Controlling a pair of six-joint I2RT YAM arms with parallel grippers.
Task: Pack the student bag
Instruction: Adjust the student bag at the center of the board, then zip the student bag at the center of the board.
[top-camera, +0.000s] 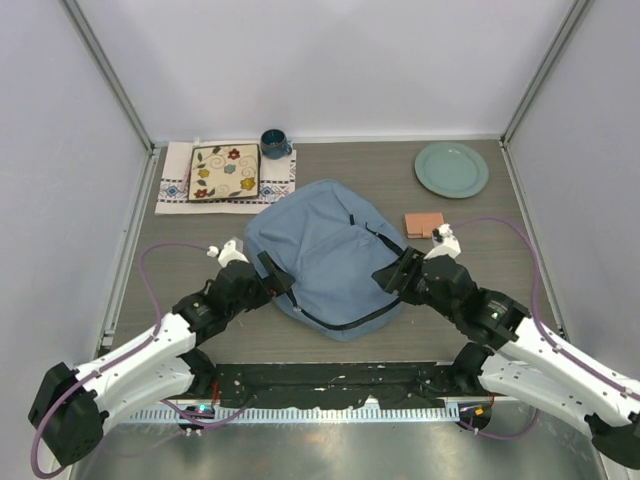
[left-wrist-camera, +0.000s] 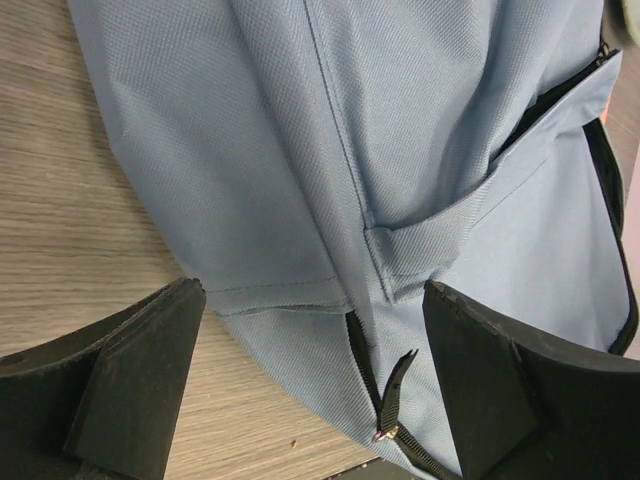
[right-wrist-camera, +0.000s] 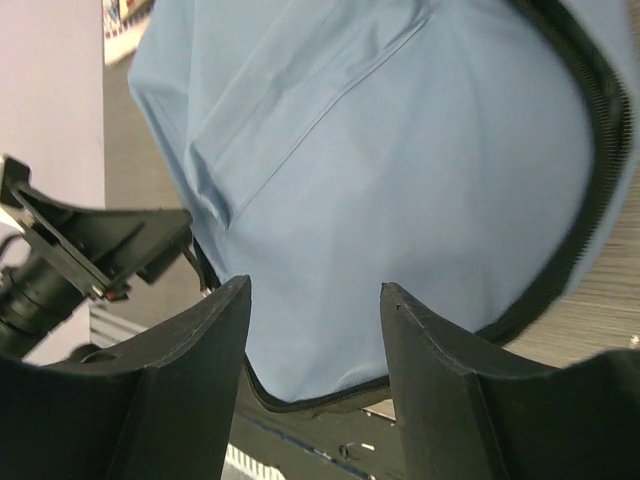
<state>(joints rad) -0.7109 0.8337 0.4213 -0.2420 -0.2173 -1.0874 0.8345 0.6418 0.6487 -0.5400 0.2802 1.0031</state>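
The student bag (top-camera: 320, 255), a dusty-blue fabric backpack with a dark zipper line, lies flat in the middle of the table. My left gripper (top-camera: 272, 275) is at its left edge, jaws wide open. In the left wrist view the bag (left-wrist-camera: 400, 150) fills the frame, and a black zipper pull (left-wrist-camera: 392, 395) lies between the open fingers (left-wrist-camera: 130, 370). My right gripper (top-camera: 392, 275) is at the bag's right edge. Seen from the right wrist, the gripper (right-wrist-camera: 315, 300) stands open just short of the bag (right-wrist-camera: 400, 170), holding nothing.
A small orange book (top-camera: 424, 223) lies just right of the bag. A green plate (top-camera: 452, 169) sits at the back right. At the back left, a floral square plate (top-camera: 224, 172) rests on a patterned cloth (top-camera: 176, 185) beside a dark blue mug (top-camera: 275, 143).
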